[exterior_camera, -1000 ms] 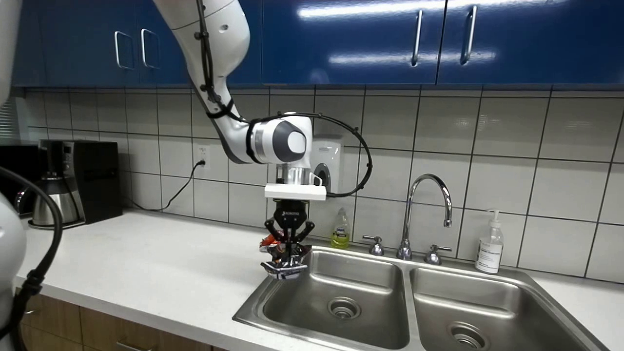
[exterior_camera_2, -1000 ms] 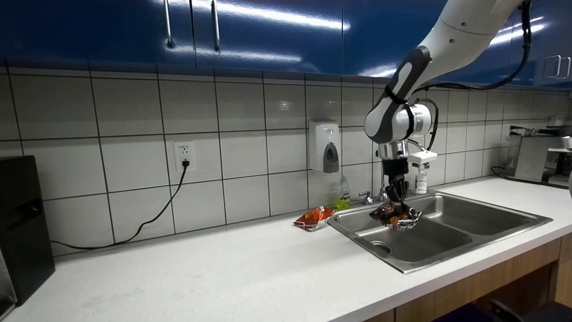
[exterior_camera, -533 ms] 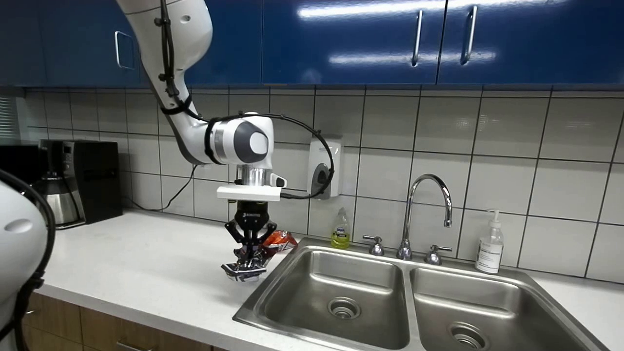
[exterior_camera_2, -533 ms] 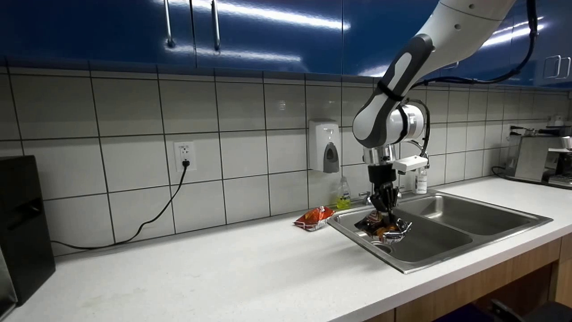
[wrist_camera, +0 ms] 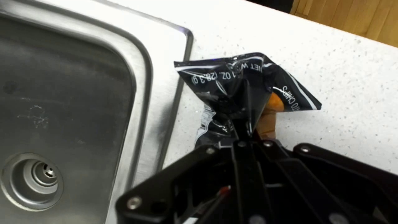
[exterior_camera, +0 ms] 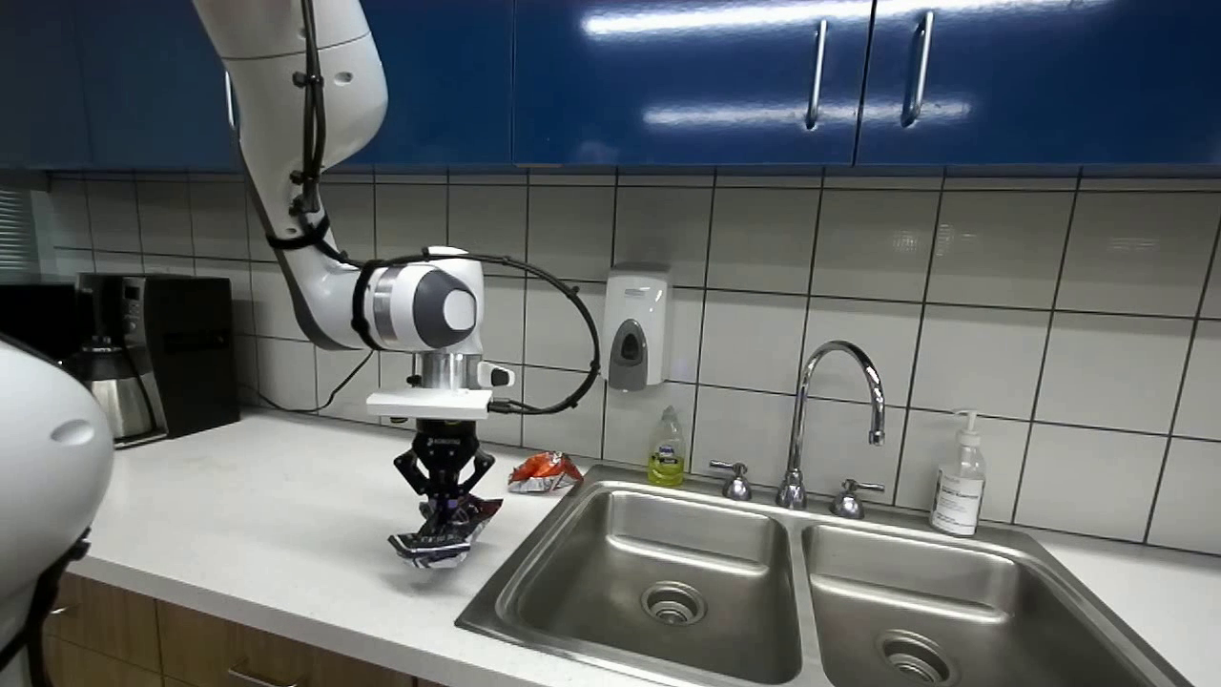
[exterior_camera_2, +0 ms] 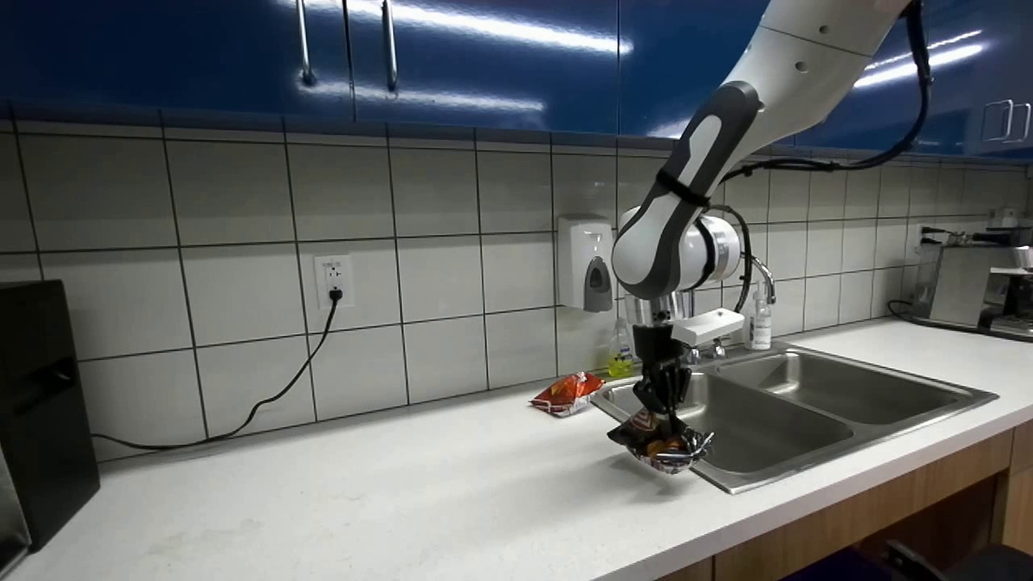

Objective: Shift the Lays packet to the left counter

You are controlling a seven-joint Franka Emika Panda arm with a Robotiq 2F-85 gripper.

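Observation:
A black, crinkled chip packet (exterior_camera: pixel 434 548) hangs from my gripper (exterior_camera: pixel 443 504); no brand name is readable on it. It also shows in an exterior view (exterior_camera_2: pixel 660 453) and in the wrist view (wrist_camera: pixel 224 81), with white lettering and an orange part. My gripper (exterior_camera_2: pixel 668 410) points down and is shut on the packet's pinched middle. In the wrist view the fingertips (wrist_camera: pixel 245 132) are partly hidden by the film. The packet is low over the white counter (exterior_camera_2: pixel 387 492), beside the sink's rim, and seems slightly above the surface.
A red packet (exterior_camera_2: pixel 567 394) lies on the counter near the wall, by the sink corner. The double sink (exterior_camera: pixel 534 572) is beside the gripper. A yellow soap bottle (exterior_camera: pixel 667 448) and faucet (exterior_camera: pixel 801 420) stand behind it. A black coffee maker (exterior_camera: pixel 186 353) stands farther along.
My gripper and the black packet have moved left and down in both exterior views, from the sink to over the counter. The red packet is now uncovered behind it.

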